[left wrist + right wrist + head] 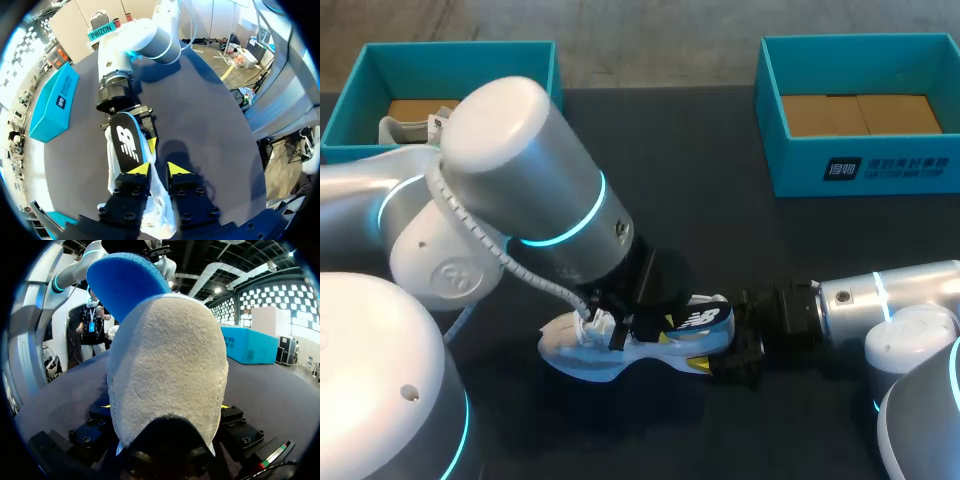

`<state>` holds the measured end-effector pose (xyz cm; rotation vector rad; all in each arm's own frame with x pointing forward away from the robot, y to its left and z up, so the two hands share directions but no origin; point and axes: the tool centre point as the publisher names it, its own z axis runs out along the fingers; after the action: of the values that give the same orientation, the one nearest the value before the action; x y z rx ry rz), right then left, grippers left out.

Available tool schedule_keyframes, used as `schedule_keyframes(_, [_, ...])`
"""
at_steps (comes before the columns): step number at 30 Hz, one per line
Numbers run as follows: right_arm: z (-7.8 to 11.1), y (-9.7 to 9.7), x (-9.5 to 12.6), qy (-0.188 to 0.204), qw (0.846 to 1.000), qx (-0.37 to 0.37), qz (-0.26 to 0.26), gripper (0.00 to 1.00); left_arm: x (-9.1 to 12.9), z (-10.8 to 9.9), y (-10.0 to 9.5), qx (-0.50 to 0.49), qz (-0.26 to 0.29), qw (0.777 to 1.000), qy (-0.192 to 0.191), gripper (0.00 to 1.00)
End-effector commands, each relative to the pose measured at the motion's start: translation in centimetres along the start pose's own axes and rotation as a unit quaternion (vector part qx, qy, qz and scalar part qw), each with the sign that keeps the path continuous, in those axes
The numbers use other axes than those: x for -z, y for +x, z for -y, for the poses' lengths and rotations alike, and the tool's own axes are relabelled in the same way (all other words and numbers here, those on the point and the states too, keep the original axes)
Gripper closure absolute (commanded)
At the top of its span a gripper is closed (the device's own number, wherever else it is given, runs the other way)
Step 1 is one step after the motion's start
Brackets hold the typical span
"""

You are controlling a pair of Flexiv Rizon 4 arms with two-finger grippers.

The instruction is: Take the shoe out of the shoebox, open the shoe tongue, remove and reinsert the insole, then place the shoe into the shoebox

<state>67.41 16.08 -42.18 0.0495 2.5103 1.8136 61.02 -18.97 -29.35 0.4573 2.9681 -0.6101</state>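
Note:
A white, blue and black shoe stands upright on the dark table, toe toward my left. My right gripper comes in low from the right and is shut on the heel; in the right wrist view the grey heel fills the space between its fingers. My left gripper hangs over the shoe's opening, with white tongue fabric pinched between its yellow tips. The left wrist view also shows the black insole sticking up out of the shoe and my right gripper beyond it.
A teal shoebox at the back left holds another light shoe. A second teal shoebox stands at the back right with brown cardboard inside. Bare dark table lies between them.

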Motion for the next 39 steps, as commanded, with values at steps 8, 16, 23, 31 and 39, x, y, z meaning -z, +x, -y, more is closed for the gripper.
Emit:
schedule_keyframes(8, [-0.1, 0.1, -0.1, 0.002, 1.000, 0.000, 0.001, 1.00, 0.3, -0.4, 0.5, 0.000, 0.011, 1.000, 0.003, 0.83])
schedule_keyframes(16, [-0.1, 0.1, -0.1, 0.002, 1.000, 0.000, 0.001, 1.00, 0.2, -0.4, 0.6, -0.008, 0.016, 1.000, 0.009, 0.71])
schedule_keyframes(23, [-0.1, 0.1, -0.1, 0.002, 1.000, 0.000, 0.001, 1.00, -0.5, 0.0, 1.0, -0.009, 0.058, 0.998, 0.016, 0.67])
schedule_keyframes(31, [-0.1, 0.1, -0.1, 0.002, 1.000, 0.000, 0.001, 1.00, -1.5, 0.2, 1.0, -0.001, 0.085, 0.996, 0.017, 0.55])
schedule_keyframes(39, [-0.1, 0.1, -0.1, 0.002, 1.000, 0.000, 0.001, 1.00, -2.1, 0.6, 0.6, -0.005, 0.126, 0.992, 0.032, 0.59])
